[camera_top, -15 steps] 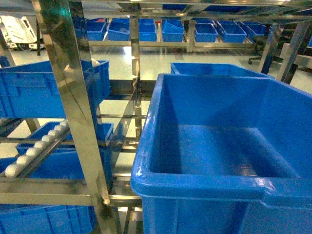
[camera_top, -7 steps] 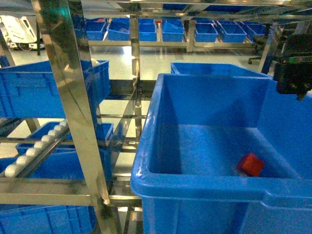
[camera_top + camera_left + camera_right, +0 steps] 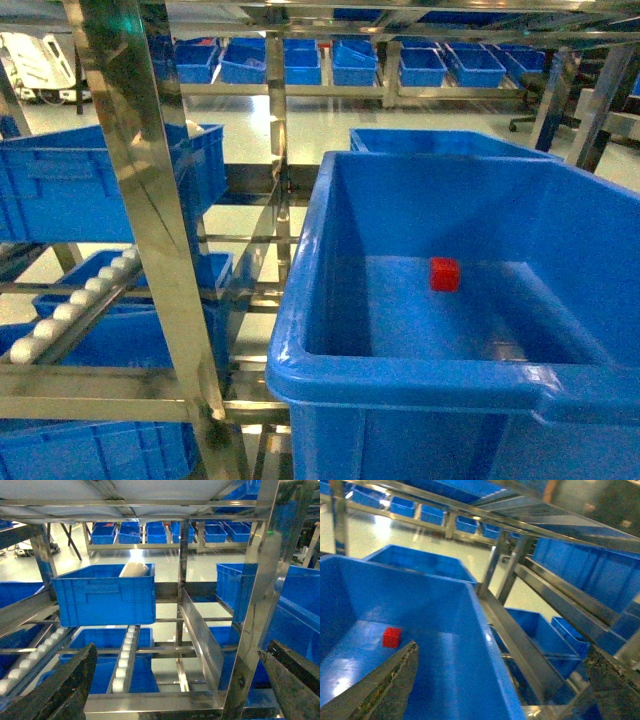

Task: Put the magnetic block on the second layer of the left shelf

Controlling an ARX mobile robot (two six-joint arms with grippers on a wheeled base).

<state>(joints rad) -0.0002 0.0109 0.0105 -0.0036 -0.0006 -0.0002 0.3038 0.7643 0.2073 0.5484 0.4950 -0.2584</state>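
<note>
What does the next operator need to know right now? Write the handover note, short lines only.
Left hand: open, empty, facing the steel rack; not seen from the head camera.
Right hand: open, empty, above the right side of the big blue crate; also out of the head view.
Red block: lying on the crate floor toward the back wall, touching neither hand.
Done: the block is released inside the crate.
Left: confirm this crate sits on the left shelf's second layer; the pictures alone do not settle that. If so, just pull the arms clear.
</note>
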